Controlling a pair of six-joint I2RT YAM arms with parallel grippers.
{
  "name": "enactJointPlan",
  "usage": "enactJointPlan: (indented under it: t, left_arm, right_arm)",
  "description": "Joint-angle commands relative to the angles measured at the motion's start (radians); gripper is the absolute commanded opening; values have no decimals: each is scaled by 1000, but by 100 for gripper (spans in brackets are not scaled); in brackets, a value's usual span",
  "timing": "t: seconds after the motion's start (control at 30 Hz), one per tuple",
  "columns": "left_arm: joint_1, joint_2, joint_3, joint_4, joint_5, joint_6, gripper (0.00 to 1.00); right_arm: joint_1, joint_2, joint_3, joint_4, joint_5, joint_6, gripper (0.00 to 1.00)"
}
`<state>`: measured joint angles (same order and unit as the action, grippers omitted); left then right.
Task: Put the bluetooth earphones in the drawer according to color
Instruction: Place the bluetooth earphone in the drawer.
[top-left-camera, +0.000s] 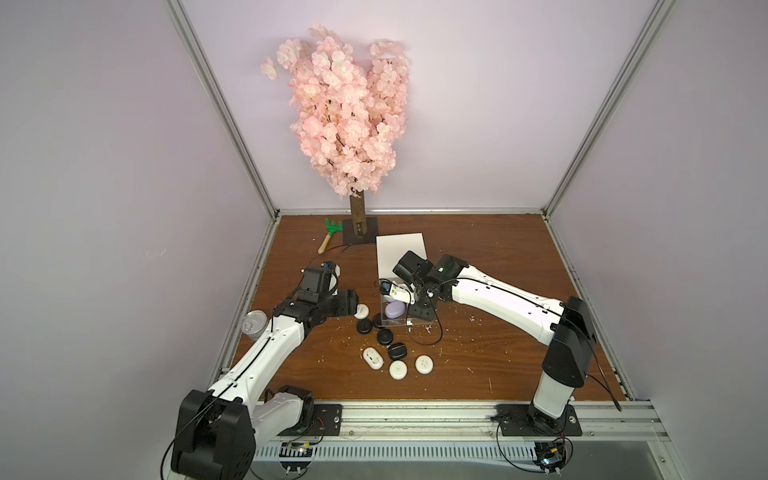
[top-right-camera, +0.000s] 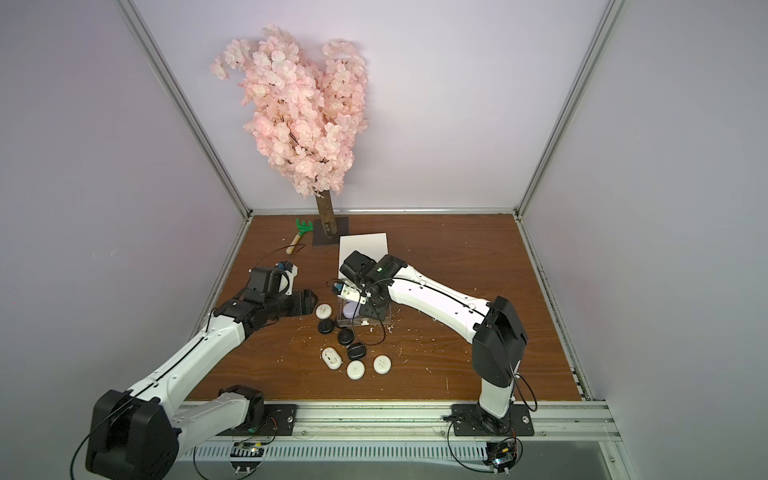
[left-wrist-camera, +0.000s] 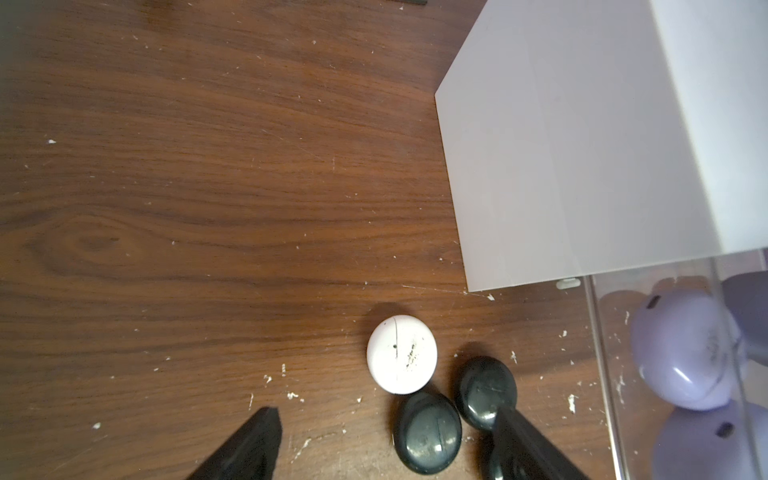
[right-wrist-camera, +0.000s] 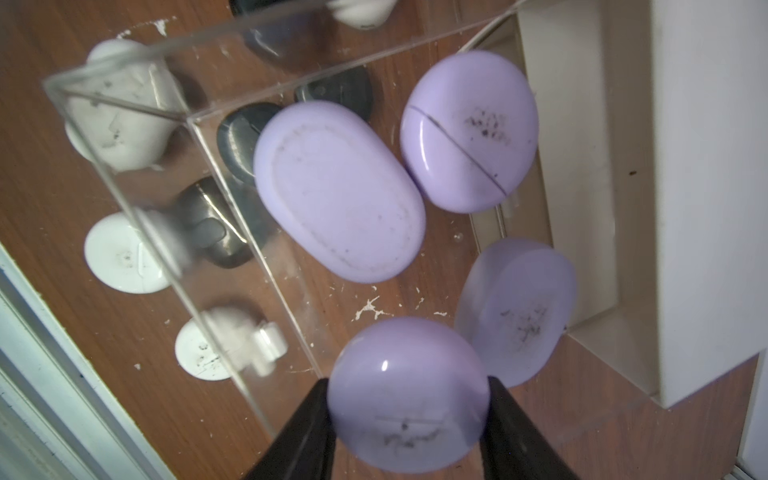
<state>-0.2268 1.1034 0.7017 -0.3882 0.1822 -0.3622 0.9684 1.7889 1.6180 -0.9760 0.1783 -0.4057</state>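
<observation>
one lavender case (right-wrist-camera: 407, 395) clamped in right gripper (right-wrist-camera: 409, 392), over clear drawer (right-wrist-camera: 249, 243)

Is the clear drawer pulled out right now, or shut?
Open. The clear drawer juts out from the white cabinet, with three lavender cases inside; the right pincer grips a fourth lavender case.

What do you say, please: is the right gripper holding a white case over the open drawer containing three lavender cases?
Not quite. The right wrist view shows the case in the right gripper is lavender, not white; it is over the open drawer containing three lavender cases.
</observation>
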Motion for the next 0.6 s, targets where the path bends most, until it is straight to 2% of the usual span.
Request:
enactJointPlan:
  t: [0.0, 0.57]
  left_arm:
    - [15, -5, -5, 0, 6, 13, 85]
    - [15, -7, -6, 0, 5, 12, 85]
  right_arm:
    - [4, -5, -10, -2, -6, -15, 52]
    - [4, -16, -18, 17, 28, -19, 70]
